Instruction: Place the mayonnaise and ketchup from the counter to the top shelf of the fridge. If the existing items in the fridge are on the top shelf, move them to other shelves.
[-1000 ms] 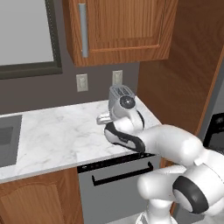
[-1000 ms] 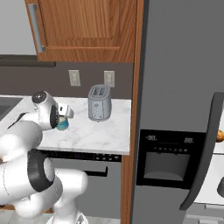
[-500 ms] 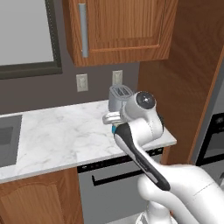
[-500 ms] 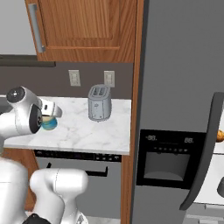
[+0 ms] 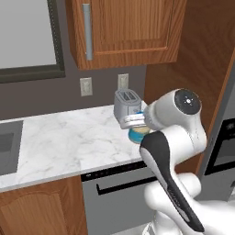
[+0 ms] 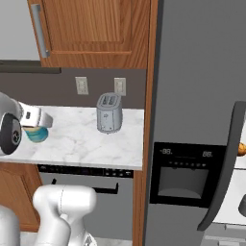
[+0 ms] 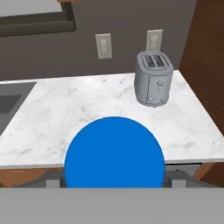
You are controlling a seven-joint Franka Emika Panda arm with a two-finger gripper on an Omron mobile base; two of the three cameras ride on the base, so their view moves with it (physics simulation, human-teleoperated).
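Gripper point(image 5: 136, 123) clamped on the squat blue-banded mayonnaise jar point(image 5: 137, 133), in front of the white marble bench point(image 5: 69, 142). Risk: a swing toward the tall grey fridge point(image 6: 202, 96) slips the jar.

Both base views look forward and down from behind the arm, left and right, sharing the white marble-look counter point(image 5: 69, 137) and grey metal toaster point(image 6: 109, 113). The hand view looks across that counter from in front, facing the wall.
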